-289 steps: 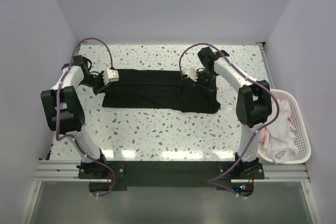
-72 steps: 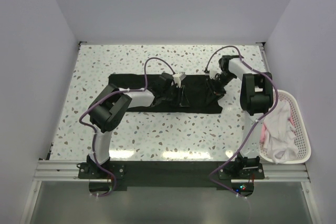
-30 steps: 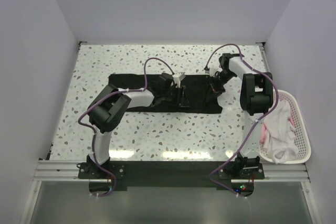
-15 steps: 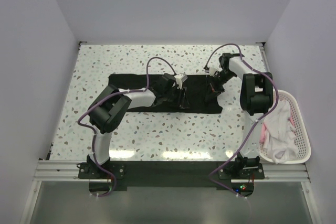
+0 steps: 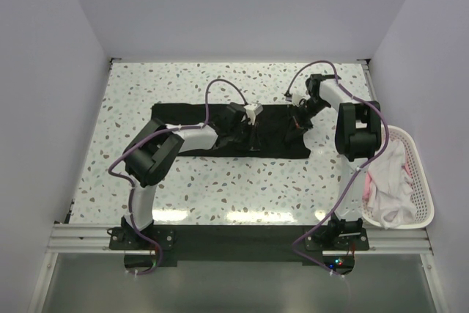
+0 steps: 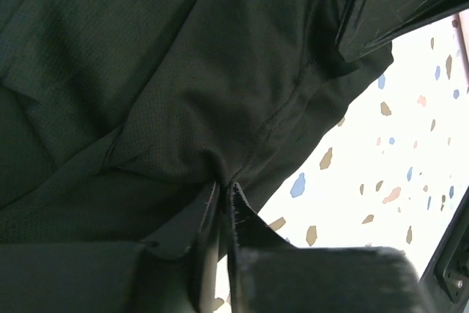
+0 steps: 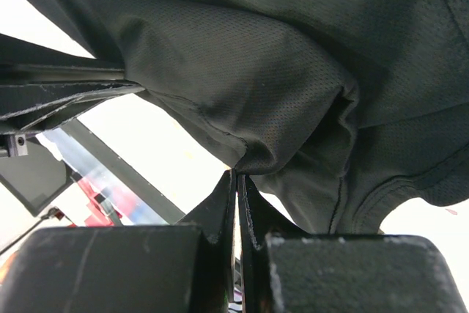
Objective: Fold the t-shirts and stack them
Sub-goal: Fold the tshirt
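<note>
Left gripper (image 6: pixel 223 190): pinched soft black fabric t-shirt (image 6: pixel 146 71) edge
Right gripper (image 7: pixel 237 175): clamped its fold
Top view only: white slatted plastic basket (image 5: pixel 419 174)

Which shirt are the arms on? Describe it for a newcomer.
On the speckled table, look past the middle. The black t-shirt lies as a long band, pinched by the left gripper and right gripper. It alone is dark; clothes in the basket are white and pink.
</note>
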Robot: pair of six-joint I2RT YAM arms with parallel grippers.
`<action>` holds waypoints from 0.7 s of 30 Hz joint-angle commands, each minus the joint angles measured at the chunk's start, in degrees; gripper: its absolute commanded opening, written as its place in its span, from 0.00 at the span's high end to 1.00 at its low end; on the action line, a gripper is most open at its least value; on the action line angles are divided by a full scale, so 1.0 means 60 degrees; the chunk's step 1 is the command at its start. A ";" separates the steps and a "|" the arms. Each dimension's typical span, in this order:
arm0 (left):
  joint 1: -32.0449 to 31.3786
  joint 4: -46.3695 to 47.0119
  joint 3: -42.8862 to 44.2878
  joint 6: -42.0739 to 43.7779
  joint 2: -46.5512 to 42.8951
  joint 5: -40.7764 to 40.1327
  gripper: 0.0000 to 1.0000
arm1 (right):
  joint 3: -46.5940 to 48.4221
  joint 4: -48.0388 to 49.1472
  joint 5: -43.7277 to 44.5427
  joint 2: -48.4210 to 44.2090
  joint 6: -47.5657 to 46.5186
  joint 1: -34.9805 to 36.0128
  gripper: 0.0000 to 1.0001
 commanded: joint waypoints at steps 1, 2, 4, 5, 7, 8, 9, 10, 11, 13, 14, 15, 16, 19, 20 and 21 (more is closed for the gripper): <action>-0.0049 0.0555 0.0312 0.0227 -0.0478 -0.0053 0.92 | 0.0333 -0.0005 -0.0475 -0.0338 0.0059 -0.0009 1.00; -0.0048 0.0643 0.0297 0.0241 -0.0623 -0.0111 0.97 | 0.0333 -0.0005 -0.0490 -0.0352 0.0059 -0.0009 1.00; -0.0034 0.0819 0.0253 0.0358 -0.0829 -0.0243 1.00 | 0.0362 -0.0034 -0.0563 -0.0367 0.0044 -0.0023 1.00; -0.0034 0.0921 0.0253 0.0402 -0.0888 -0.0258 1.00 | 0.0377 -0.0020 -0.0607 -0.0367 0.0044 -0.0023 1.00; 0.0010 0.0995 0.0267 0.0520 -0.1020 -0.0317 1.00 | 0.0464 -0.0020 -0.0753 -0.0352 0.0029 -0.0023 1.00; 0.0039 0.1053 0.0267 0.0534 -0.1049 -0.0317 1.00 | 0.0494 -0.0020 -0.0783 -0.0338 0.0044 -0.0023 1.00; 0.0098 0.1054 0.0282 0.0563 -0.1079 -0.0346 1.00 | 0.0595 -0.0020 -0.0827 -0.0323 0.0044 -0.0038 1.00; 0.0142 0.1083 0.0296 0.0578 -0.1093 -0.0361 1.00 | 0.0640 -0.0034 -0.0885 -0.0294 0.0044 -0.0067 1.00; 0.0171 0.1097 0.0311 0.0578 -0.1094 -0.0346 1.00 | 0.0698 -0.0020 -0.0929 -0.0265 0.0058 -0.0053 1.00; 0.0332 0.1098 0.0398 0.0608 -0.1021 -0.0303 1.00 | 0.0889 0.0009 -0.1061 -0.0207 0.0088 -0.0096 1.00; 0.0376 0.1098 0.0428 0.0608 -0.0991 -0.0273 1.00 | 0.0947 0.0024 -0.1119 -0.0192 0.0131 -0.0111 1.00; 0.0492 0.1098 0.0472 0.0622 -0.0948 -0.0244 1.00 | 0.1079 0.0038 -0.1149 -0.0162 0.0161 -0.0126 1.00; 0.0552 0.1112 0.0545 0.0622 -0.0846 -0.0171 1.00 | 0.1167 0.0068 -0.1164 -0.0133 0.0190 -0.0155 1.00; 0.0786 0.1200 0.0720 0.0608 -0.0611 -0.0010 1.00 | 0.1504 0.0112 -0.1295 0.0043 0.0205 -0.0155 1.00; 0.0845 0.1302 0.0765 0.0579 -0.0552 0.0107 1.00 | 0.1621 0.0083 -0.1325 0.0174 0.0205 -0.0141 1.00; 0.0961 0.1332 0.0809 0.0564 -0.0494 0.0122 1.00 | 0.1854 0.0068 -0.1340 0.0247 0.0191 -0.0155 1.00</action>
